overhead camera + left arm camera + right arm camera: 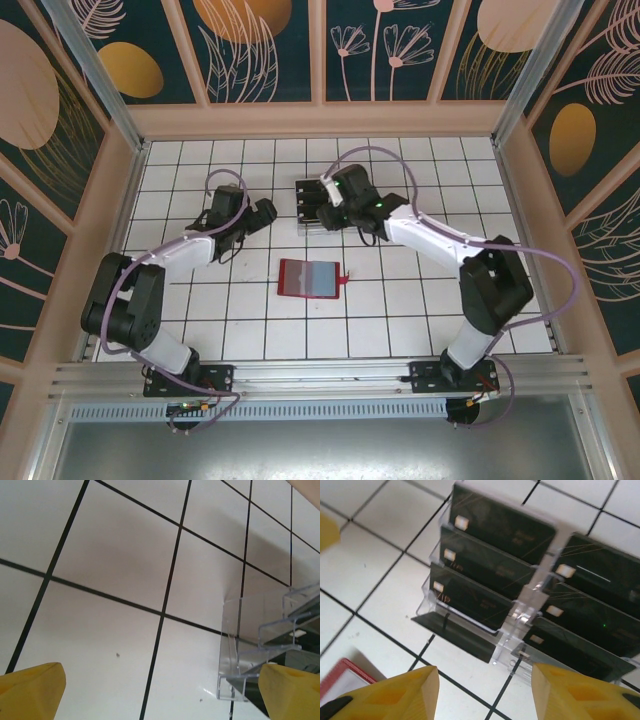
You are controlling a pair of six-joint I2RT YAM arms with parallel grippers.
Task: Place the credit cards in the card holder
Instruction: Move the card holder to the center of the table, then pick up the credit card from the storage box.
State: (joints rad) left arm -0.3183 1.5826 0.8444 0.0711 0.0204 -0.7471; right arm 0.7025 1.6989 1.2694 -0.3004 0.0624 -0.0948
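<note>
Right wrist view: my right claw [485, 692] hangs released, empty, just short of the black credit cards [492, 562], glossy, chip-marked, tiered in a clear rack [522, 612] ahead. Red card holder [310, 278] lies open behind-left of it, lilac pockets up. Left claw [160, 690] likewise spread, empty.

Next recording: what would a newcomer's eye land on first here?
The red card holder lies open in the middle of the tiled table. Beyond it, a clear tiered rack holds black cards, and the right pincer is open just in front of it.
</note>
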